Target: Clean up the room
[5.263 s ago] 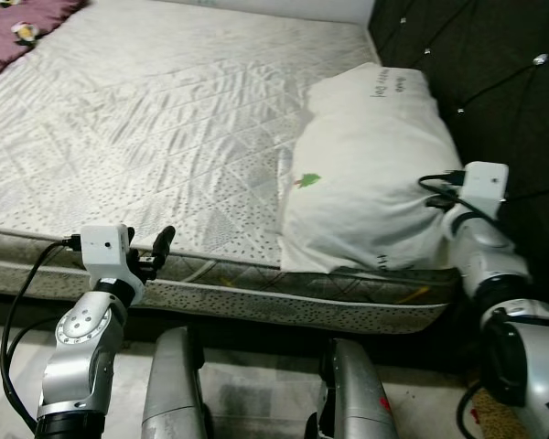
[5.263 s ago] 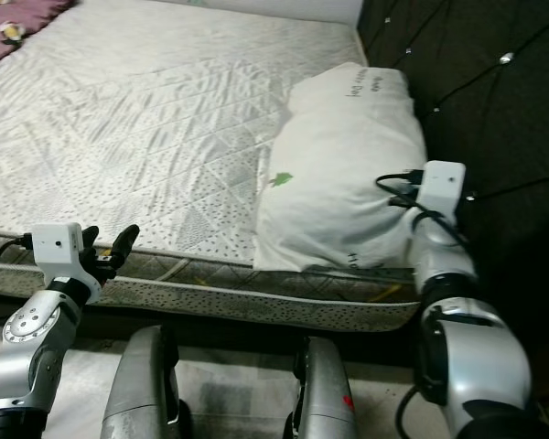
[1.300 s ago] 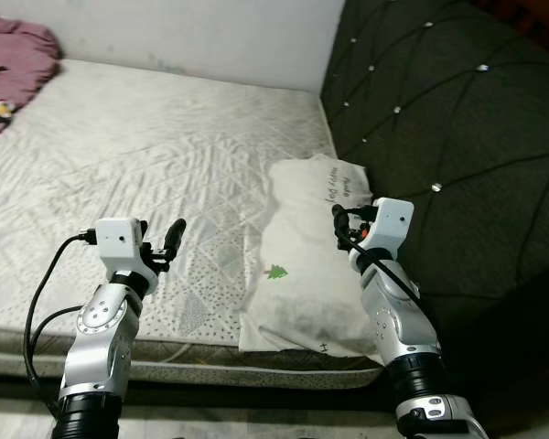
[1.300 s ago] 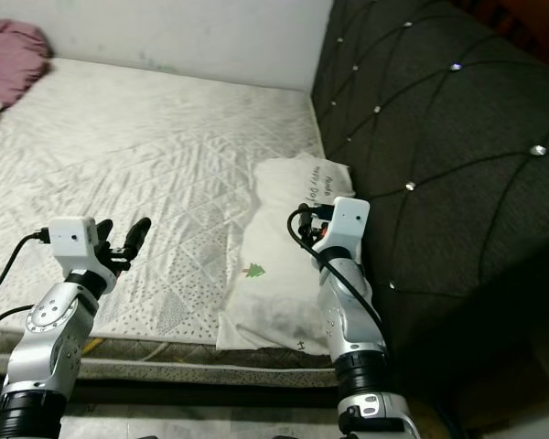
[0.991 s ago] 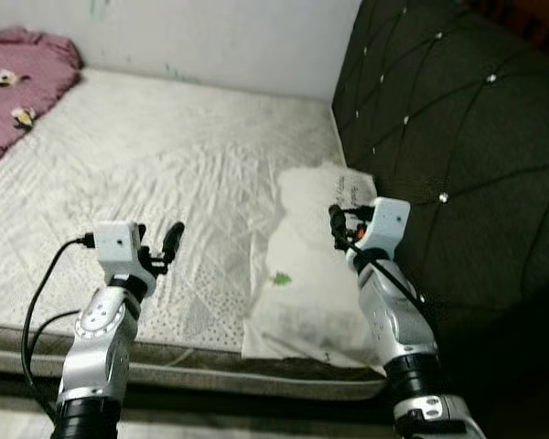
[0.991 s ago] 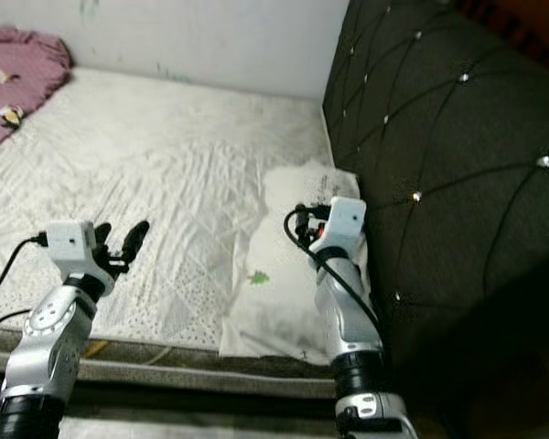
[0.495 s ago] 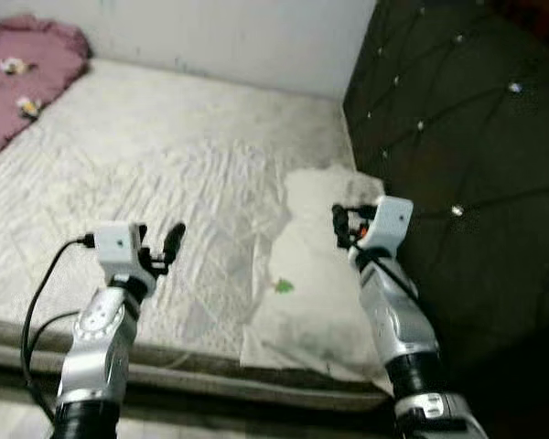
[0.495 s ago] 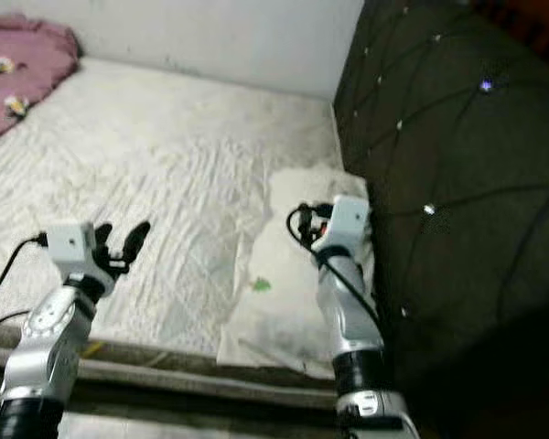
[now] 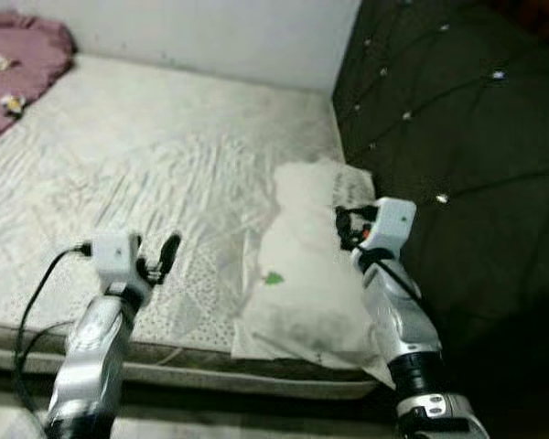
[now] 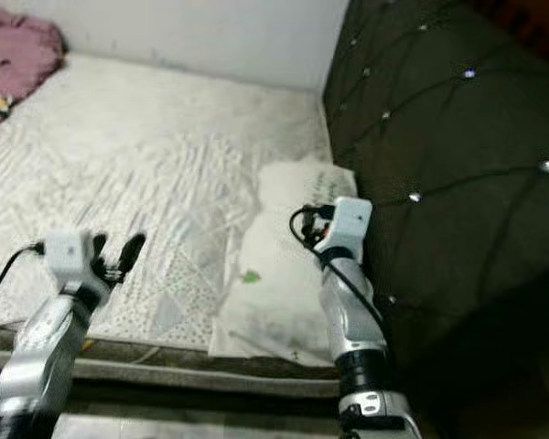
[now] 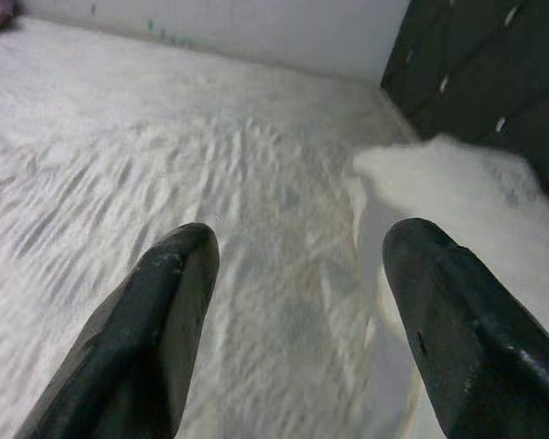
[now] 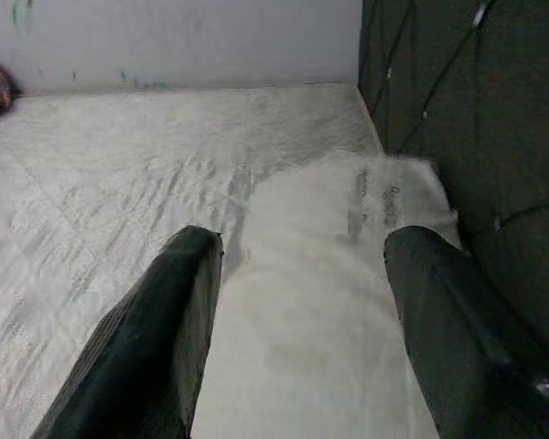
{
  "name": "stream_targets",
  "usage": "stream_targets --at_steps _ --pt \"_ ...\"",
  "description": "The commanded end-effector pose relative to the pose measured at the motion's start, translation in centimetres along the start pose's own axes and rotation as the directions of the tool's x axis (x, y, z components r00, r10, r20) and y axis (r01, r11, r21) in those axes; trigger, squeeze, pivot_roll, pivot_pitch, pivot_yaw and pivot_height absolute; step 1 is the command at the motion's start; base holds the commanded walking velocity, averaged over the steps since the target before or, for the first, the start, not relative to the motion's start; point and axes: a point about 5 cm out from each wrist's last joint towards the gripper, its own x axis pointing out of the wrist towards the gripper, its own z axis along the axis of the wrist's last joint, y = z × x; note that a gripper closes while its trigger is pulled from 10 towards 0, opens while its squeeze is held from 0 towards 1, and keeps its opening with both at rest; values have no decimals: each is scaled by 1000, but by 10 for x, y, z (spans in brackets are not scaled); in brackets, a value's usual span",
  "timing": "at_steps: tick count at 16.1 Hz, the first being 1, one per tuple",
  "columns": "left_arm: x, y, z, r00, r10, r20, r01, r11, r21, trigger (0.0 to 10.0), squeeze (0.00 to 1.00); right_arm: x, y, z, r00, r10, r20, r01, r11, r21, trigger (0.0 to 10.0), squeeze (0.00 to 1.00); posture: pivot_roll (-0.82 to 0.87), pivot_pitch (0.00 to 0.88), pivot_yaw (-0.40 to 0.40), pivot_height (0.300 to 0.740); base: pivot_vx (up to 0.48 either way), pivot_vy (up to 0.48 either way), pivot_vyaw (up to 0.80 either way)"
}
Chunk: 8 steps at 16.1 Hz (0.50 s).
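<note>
A: Starting at the upper left of the head view, a purple blanket [image 9: 23,50] lies bunched in the far corner of the bed [image 9: 156,155]. Lower left, the left tool [image 9: 161,259] hovers over the near edge of the mattress, its two fingers apart and holding nothing.

B: And the middle?

A: Right of centre, the white pillow [image 9: 302,274] lies lengthwise along the bed's right side, hard against the dark tufted headboard [image 9: 457,137]. Its near end reaches the mattress edge. The right tool [image 12: 297,302] is poised above it, fingers spread wide, nothing between them.

B: What could go wrong from here?

A: Judging by the pose, the pillow is the likely target. It is soft and bulky, so open fingers may pinch only loose cover and let the rest sag or slip. A pull toward the robot could drag the near end off the mattress onto the floor. The right arm also works close to the headboard and could brush it. The head views are slightly blurred, so aim may be off.
</note>
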Motion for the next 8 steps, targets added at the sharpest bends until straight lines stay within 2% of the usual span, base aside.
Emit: stream_targets --at_steps 1,4,6,8 --pt "-11 4 -5 999 19 -31 -18 1000 18 10000 0 0 -7 -16 995 -10 -99 9 1000 -17 10000 0 84 0 -114 740 0 0 0" --pt "-32 9 -10 997 52 -64 -50 998 24 10000 0 1 -4 -30 986 13 -165 -12 1000 10 10000 0 113 8 -114 740 0 0 0" --pt "-41 9 -10 996 55 -72 -53 998 32 10000 0 3 1 -34 983 32 -183 -33 999 1 10000 0 122 41 -115 740 0 0 0" --pt "-45 10 -7 995 60 -76 -58 998 29 10000 0 6 5 -33 983 51 -175 -49 999 16 10000 0 126 67 -114 720 0 0 0"
